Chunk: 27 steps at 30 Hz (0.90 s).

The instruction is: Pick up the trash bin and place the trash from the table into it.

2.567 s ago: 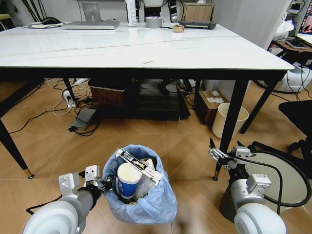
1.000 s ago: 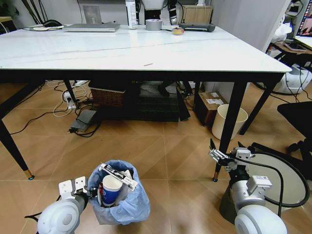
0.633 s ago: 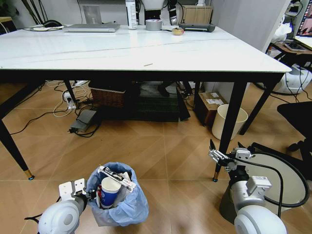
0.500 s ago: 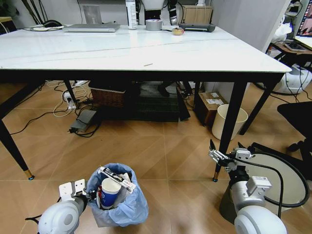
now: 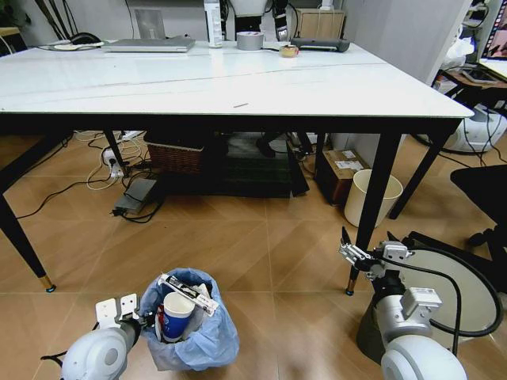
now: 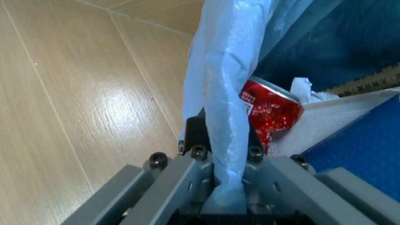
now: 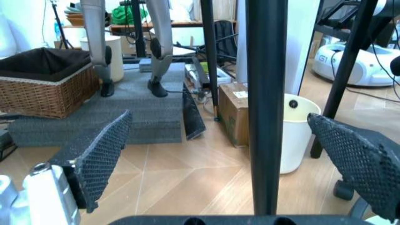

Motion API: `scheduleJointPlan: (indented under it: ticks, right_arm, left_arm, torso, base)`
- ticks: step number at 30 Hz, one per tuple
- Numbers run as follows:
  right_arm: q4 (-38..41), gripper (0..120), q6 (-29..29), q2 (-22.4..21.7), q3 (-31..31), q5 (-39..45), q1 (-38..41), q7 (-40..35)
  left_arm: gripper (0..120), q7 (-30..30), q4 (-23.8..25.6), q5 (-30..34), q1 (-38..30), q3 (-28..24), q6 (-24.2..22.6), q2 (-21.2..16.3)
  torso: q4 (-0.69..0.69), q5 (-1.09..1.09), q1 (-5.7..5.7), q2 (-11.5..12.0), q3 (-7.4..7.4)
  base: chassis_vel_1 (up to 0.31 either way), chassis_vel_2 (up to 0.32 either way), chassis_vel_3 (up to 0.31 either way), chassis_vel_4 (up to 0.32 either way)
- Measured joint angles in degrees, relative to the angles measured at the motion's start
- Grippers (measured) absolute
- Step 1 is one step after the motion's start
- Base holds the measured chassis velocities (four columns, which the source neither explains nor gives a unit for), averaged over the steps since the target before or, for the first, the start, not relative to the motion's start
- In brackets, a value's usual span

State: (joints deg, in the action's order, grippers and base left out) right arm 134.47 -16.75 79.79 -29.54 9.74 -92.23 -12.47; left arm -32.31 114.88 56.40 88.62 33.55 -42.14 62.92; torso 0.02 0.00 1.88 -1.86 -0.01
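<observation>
The trash bin, lined with a crinkled light-blue bag, sits low in front of me on the left, over the wooden floor. My left gripper is shut on its near rim, the bag film pinched between the jaws. Inside lies trash: a blue paper cup, a torn cardboard strip and a red drink can. The white marble-look table stands ahead with a tiny sliver on it. My right gripper is open beside the table's black leg.
Under the table are a wicker basket, a power brick with cables, a cardboard box and a plain cream bin. A laptop and tape roll sit at the table's far edge. A black chair is at right.
The bin, held by my left gripper, has sunk lower toward the floor and nearer my left side. The right arm has stayed put.
</observation>
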Motion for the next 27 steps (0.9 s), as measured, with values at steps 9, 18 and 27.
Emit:
scheduleJointPlan:
  ticks: [9, 18, 27]
  right_arm:
    - [0.2, 100, 0.1, 0.4, 0.1, -0.6, -0.6, 0.3]
    - [0.4, 100, 0.2, 0.8, 0.0, -1.3, -1.2, 0.6]
    - [0.5, 100, 0.3, 1.1, 0.0, -1.6, -1.4, 0.7]
  left_arm:
    - [0, 2.1, -0.7, -1.3, 0.3, 0.2, 0.0, 0.1]
    - [6, 3.0, -1.1, -2.3, 0.2, 0.3, 0.3, 0.1]
    - [38, 3.7, -1.5, -3.0, 0.4, 0.7, 0.8, 0.1]
  torso:
    - [0.0, 0.0, 0.0, 0.0, 0.0]
    - [-0.01, 0.0, 0.0, 0.0, 0.01]
    - [0.0, 0.0, 0.0, 0.0, 0.01]
  base:
    - [0.0, 0.0, 0.0, 0.0]
    - [0.0, 0.0, 0.0, 0.0]
    - [0.0, 0.0, 0.0, 0.0]
